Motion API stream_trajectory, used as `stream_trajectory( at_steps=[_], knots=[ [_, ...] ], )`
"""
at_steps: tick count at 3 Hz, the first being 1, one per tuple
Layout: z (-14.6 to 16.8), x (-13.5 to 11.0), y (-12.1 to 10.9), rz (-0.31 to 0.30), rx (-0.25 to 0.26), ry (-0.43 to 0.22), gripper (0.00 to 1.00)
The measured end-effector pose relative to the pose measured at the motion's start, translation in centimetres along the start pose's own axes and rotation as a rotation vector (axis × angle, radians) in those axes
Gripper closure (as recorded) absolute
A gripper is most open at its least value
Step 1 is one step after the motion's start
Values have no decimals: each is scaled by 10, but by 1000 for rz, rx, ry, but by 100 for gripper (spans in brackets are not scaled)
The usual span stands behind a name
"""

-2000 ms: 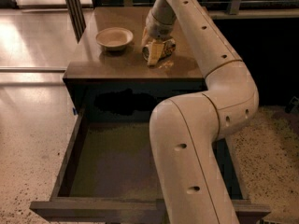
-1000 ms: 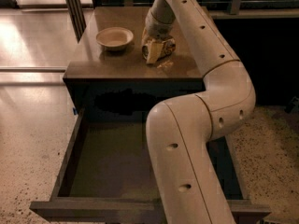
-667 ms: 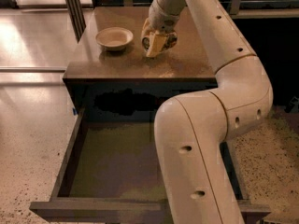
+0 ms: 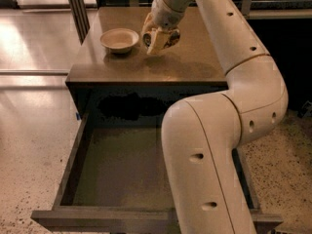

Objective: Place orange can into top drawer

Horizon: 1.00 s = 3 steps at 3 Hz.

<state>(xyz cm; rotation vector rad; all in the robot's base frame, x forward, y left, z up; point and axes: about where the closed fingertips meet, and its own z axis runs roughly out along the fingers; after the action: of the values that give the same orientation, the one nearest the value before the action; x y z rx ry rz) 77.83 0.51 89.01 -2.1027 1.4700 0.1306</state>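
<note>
Camera view, carry step: gripper [image 4: 156, 33] above desk [image 4: 195, 60] beside bowl [image 4: 119, 39], jaws clamped on orange can [image 4: 165, 39]; next, carry over open top drawer [image 4: 122, 169] and lower

Thick cream-white arm [image 4: 209, 145] with small dark holes; pale pincer [image 4: 158, 35] above the countertop [image 4: 146, 67].

Dim; end effector's [image 4: 157, 36] shadow on tabletop [image 4: 195, 58]

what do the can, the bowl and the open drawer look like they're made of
The orange can, held in the gripper over the cabinet top: probably thin metal, dark and mottled with small orange patches. The bowl: matte beige, maybe paper or ceramic. The top drawer: dark, dull flat panels, perhaps painted metal or laminate.
</note>
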Motion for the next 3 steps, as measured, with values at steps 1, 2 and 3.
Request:
stream_trajectory(
  at_steps=[1, 2, 3],
  knots=[
    [-13, -12, 14, -12, -40, -5, 100],
    [-45, -35, 39, 0, -75, -31, 100],
    [-95, -62, 76, 36, -77, -55, 100]
  ],
)
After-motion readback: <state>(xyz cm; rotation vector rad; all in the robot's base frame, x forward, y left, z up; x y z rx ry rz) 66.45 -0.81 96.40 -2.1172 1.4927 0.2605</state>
